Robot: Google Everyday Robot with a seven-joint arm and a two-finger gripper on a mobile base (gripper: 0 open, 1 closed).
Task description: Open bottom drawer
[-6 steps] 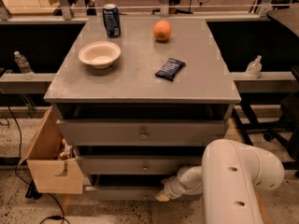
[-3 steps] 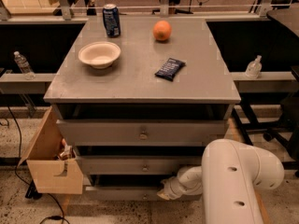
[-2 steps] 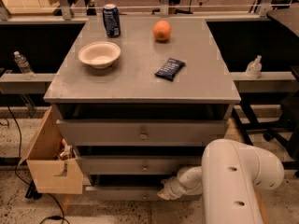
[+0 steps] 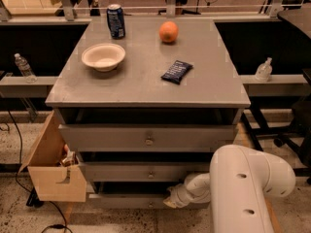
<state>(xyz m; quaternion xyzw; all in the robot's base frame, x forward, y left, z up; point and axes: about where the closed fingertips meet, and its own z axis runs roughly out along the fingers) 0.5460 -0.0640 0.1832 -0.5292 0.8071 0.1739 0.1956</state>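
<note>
Bottom drawer point(image 4: 121, 201) front partly hidden by tool point(image 4: 171, 201); open or clamped, cannot tell.

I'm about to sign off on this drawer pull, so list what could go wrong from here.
1. The gripper sits low at the bottom drawer, right of centre. Whether it has a hold cannot be seen, so a pull could slip or skew.
2. The cardboard box stands at the drawer's left end and might snag it.
3. A jerk could roll the orange off the cabinet top.
</note>
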